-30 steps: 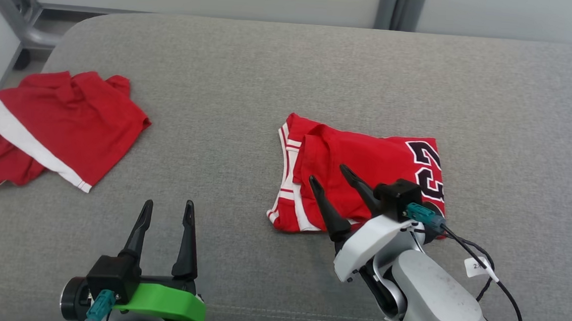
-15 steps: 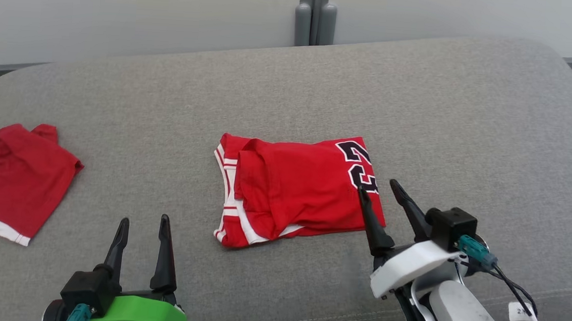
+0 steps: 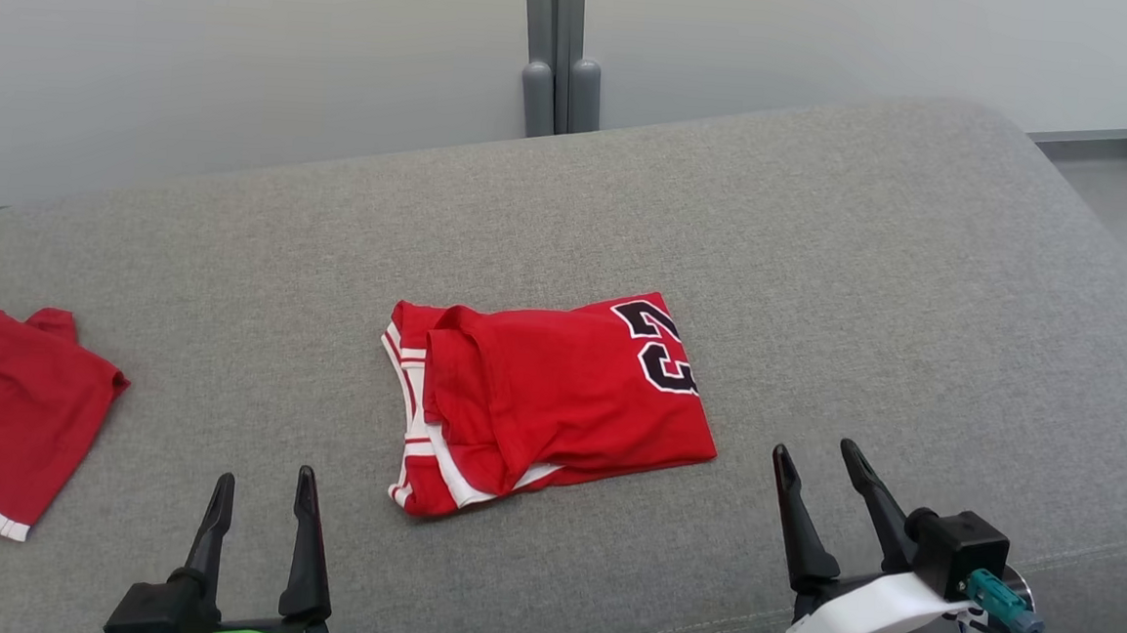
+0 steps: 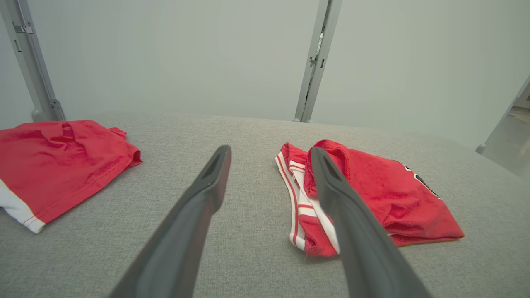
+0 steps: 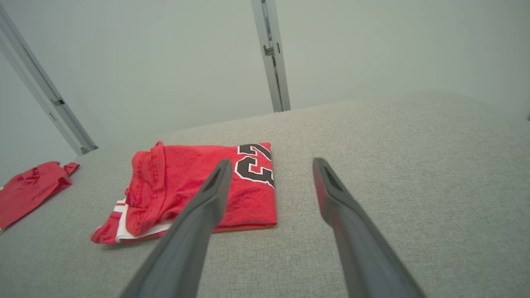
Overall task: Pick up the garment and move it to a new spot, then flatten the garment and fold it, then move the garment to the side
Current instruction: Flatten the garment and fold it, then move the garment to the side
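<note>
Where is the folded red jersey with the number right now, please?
In the head view the folded jersey lies flat in the middle of the grey cushion, with the other red garment off to its left.

site: likely a robot test lab | signs: bare pale partition panels [image 3: 246,62]; grey metal posts [image 3: 559,62] joining them; one broad grey upholstered pad [image 3: 869,277] as the surface; right gripper [image 3: 813,449] trailing exposed cabling

Grey fabric couch [image 3: 820,274] before pale wall [image 3: 248,43].
</note>
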Tool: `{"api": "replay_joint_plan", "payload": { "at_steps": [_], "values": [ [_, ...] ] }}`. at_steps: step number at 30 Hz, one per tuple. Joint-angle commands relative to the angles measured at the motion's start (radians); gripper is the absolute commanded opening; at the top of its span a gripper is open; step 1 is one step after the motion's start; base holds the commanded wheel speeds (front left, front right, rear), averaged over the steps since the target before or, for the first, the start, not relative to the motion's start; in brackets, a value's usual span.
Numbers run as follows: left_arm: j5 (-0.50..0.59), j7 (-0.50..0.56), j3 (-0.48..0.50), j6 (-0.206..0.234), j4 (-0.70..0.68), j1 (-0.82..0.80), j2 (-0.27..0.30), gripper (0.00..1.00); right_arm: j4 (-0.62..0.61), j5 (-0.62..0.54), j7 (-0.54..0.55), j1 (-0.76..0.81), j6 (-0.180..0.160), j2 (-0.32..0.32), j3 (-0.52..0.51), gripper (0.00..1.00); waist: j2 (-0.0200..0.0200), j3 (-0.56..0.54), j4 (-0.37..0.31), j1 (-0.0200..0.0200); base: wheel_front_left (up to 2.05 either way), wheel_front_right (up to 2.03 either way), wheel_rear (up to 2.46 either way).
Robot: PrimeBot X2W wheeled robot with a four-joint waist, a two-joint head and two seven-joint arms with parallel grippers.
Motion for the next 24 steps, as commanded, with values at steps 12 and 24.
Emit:
{"api": "replay_joint_plan", "payload": {
  "at_steps": [12, 24],
  "values": [
    [0.034, -0.002, -0.006, -0.001, -0.008, 0.025, 0.002, 1.00, 0.004, -0.002, -0.002, 0.040, 0.000, 0.000, -0.003, 1.00, -0.0001, -0.019, 0.012, 0.0000, 0.00, 0.00, 0.00],
    [0.043, -0.002, -0.027, -0.009, -0.004, -0.013, 0.002, 1.00, 0.204, 0.238, -0.002, -0.098, 0.000, 0.000, 0.048, 1.00, -0.0001, 0.014, 0.076, 0.0000, 0.00, 0.00, 0.00]
  ]
}}
